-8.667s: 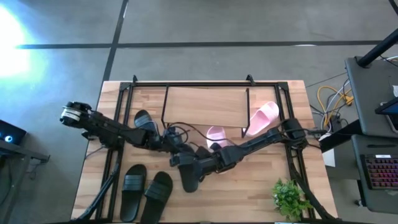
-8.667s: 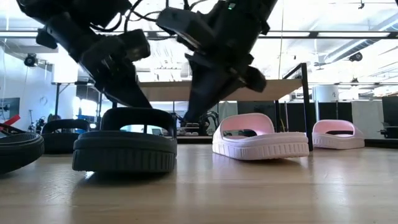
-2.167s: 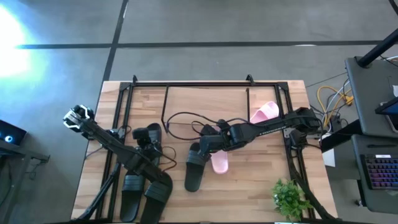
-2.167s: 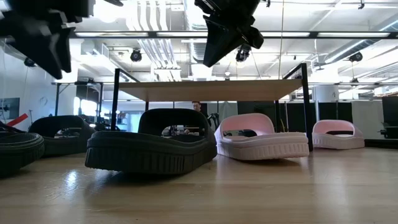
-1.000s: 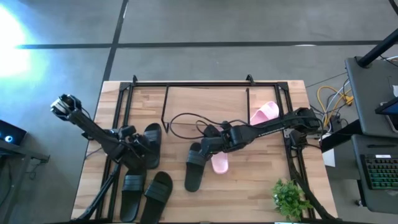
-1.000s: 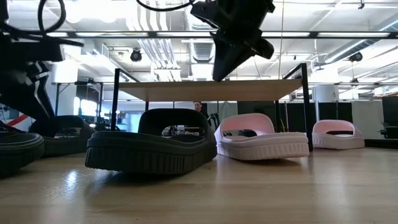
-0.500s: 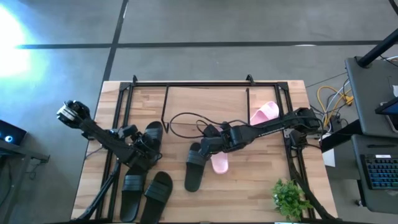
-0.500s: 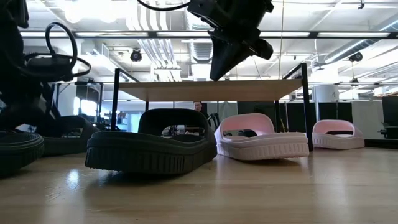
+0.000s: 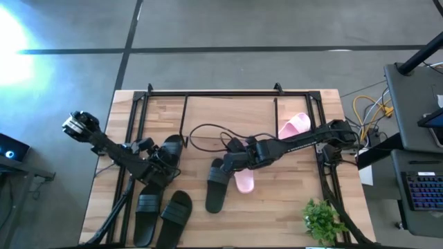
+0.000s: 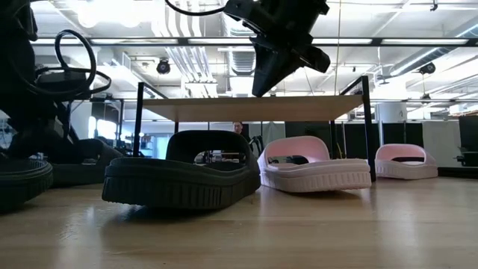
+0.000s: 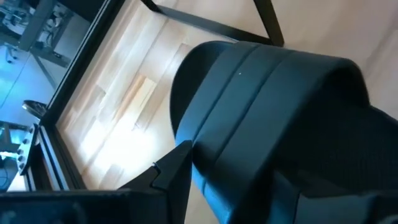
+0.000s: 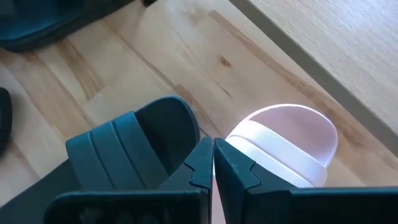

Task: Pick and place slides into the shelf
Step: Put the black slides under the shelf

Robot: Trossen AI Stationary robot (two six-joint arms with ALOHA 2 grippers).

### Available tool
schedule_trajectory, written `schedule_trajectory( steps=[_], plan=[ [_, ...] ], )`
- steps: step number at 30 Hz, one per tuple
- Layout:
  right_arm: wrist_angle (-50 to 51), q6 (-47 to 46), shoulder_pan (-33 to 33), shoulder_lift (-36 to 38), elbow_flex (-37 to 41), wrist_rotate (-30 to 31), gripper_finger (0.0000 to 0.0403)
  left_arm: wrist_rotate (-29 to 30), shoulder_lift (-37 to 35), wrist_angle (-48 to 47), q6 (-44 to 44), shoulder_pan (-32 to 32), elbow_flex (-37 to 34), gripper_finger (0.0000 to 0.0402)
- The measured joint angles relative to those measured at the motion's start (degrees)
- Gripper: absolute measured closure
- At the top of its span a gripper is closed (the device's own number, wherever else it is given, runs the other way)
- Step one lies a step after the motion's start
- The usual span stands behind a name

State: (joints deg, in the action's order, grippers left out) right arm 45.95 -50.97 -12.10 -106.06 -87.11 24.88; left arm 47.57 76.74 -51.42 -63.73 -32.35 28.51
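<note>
While both arms reach in over the wooden counter (image 9: 291, 207), the scene reads as follows.

Left claw: the left claw (image 9: 165, 160) sits low at the counter's left side, its fingers (image 11: 171, 177) clamped across the wide strap of a black slide (image 9: 170, 149); the left wrist view shows the strap wedged between them, with a bar of the shelf's black frame just beyond.

Right claw: the right claw (image 9: 223, 168) hangs above the middle of the counter with its fingers (image 12: 202, 165) pressed together and holding nothing; the right wrist view looks down past them at a black slide and a pink one lying side by side.

Middle pair: the second black slide (image 9: 216, 187) and the near pink slide (image 9: 243, 181) lie just beside each other, in front of the shelf; in the low view both stand flat on the counter.

Far pink slide: the other pink slide (image 9: 293, 127) lies near the shelf's right side, close to the right arm.

Front pair: two more black slides (image 9: 163, 211) lie side by side at the counter's front left corner.

Shelf: the shelf (image 9: 228, 114) stands at the back of the counter, its light wood board on thin black legs.

Plant: a small green plant (image 9: 322, 220) sits at the front right corner.
</note>
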Motion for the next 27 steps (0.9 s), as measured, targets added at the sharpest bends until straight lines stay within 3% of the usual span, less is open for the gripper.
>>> schedule_trajectory(
  steps=[3, 11, 17, 23, 27],
  plan=[
    [0.0, -1.0, 0.0, 0.0, 0.0, 0.0, 0.0394, 0.6, 0.1, 0.0, 0.1, 0.4, 0.0, 0.0292],
    [0.1, -1.6, 0.0, 0.0, 0.0, 0.0, 0.0394, 2.2, 0.0, -0.1, 0.2, 0.6, 0.0, 0.0394],
    [0.1, -1.4, 0.0, 0.0, 0.0, 0.0, 0.0394, -2.9, -0.1, -1.5, 5.1, 0.6, 2.4, 0.04],
    [0.1, -0.5, 0.0, 0.0, 0.0, 0.0, 0.0394, -5.7, -2.1, -10.8, 16.1, 0.6, 12.4, 0.0401],
    [0.1, 0.9, 0.0, 0.0, 0.0, 0.0, 0.0394, -13.8, -3.9, -14.7, 23.4, 1.2, 19.0, 0.0401]
  ],
)
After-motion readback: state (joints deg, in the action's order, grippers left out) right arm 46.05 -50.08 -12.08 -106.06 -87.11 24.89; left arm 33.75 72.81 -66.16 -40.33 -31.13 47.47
